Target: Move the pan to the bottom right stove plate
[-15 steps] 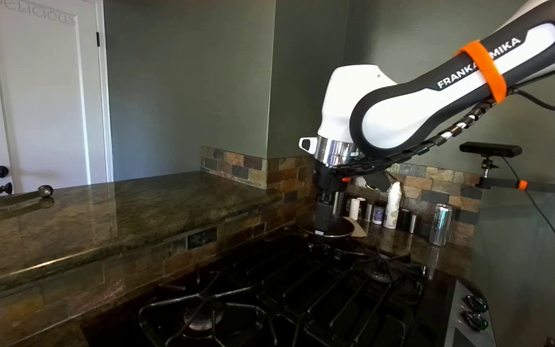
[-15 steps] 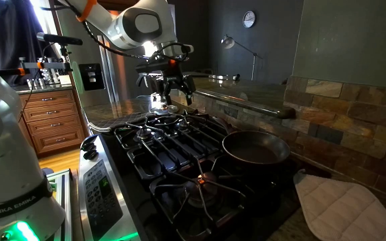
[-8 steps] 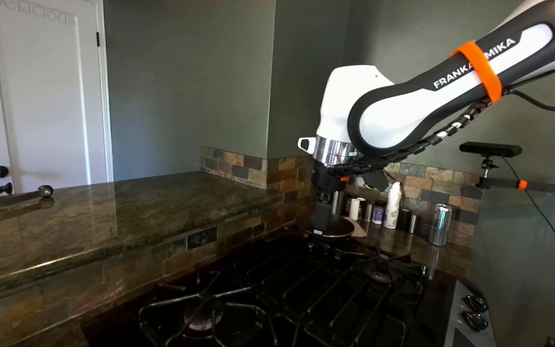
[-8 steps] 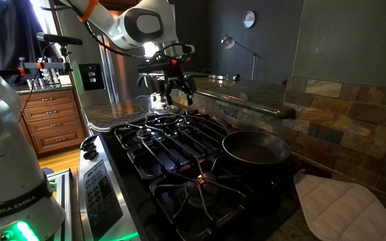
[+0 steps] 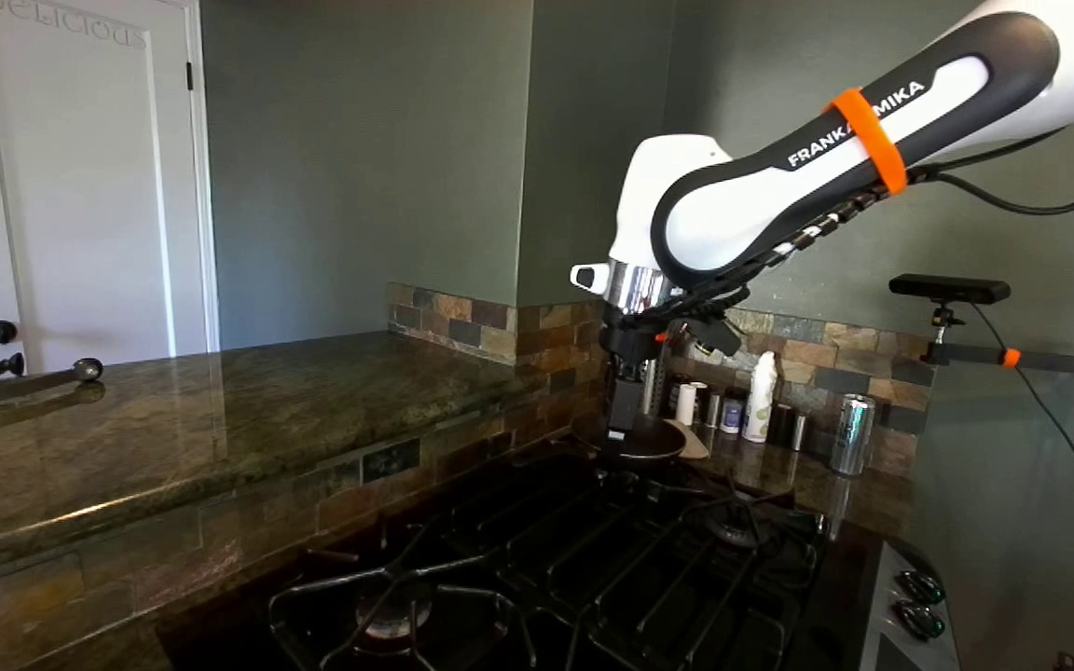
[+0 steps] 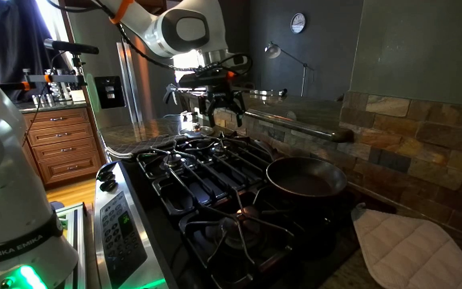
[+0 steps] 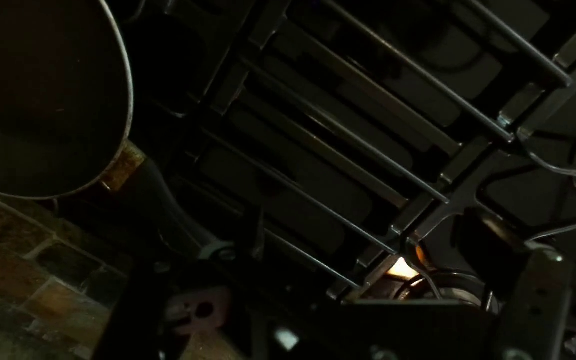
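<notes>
The dark, shallow pan sits at the wall side of the stove in both exterior views. Its inside also shows at the left of the wrist view. Its handle points away along the wall; in the wrist view the handle runs toward my left finger, which hides its end. My gripper is open and empty, above the stove and apart from the handle; it also shows in the wrist view. The bottom right stove plate, near the control panel, has nothing on it; it also shows here.
A tiled wall with a raised stone counter borders the stove. A pale quilted pad lies beside the pan. The control panel is along the front edge. Bottles and canisters stand behind the pan.
My gripper has moved toward the tiled wall, with the forearm reaching further out. The fingers stay open. The pan has not moved.
</notes>
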Available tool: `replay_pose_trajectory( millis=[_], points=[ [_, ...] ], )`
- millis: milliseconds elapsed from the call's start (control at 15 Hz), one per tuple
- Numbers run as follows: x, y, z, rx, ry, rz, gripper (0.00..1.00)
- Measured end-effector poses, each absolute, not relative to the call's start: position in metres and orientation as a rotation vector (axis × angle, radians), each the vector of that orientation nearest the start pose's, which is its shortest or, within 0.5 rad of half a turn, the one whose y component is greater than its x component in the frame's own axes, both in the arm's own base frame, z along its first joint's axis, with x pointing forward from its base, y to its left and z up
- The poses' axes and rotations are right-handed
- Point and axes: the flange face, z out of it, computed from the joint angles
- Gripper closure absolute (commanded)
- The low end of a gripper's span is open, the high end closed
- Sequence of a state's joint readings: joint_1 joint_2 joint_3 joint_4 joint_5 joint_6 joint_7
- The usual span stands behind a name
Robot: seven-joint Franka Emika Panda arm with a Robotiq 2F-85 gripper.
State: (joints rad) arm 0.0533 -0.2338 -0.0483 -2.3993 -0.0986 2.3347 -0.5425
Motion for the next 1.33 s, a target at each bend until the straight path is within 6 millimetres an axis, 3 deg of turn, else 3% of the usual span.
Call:
replay_pose_trajectory(
  millis=[600, 1333],
  points=[
    [0.522, -0.023, 0.412, -3.022, -1.227, -0.195, 0.0],
    [0.572, -0.059, 0.383, -2.939, -1.336, -0.159, 0.0]
  ],
)
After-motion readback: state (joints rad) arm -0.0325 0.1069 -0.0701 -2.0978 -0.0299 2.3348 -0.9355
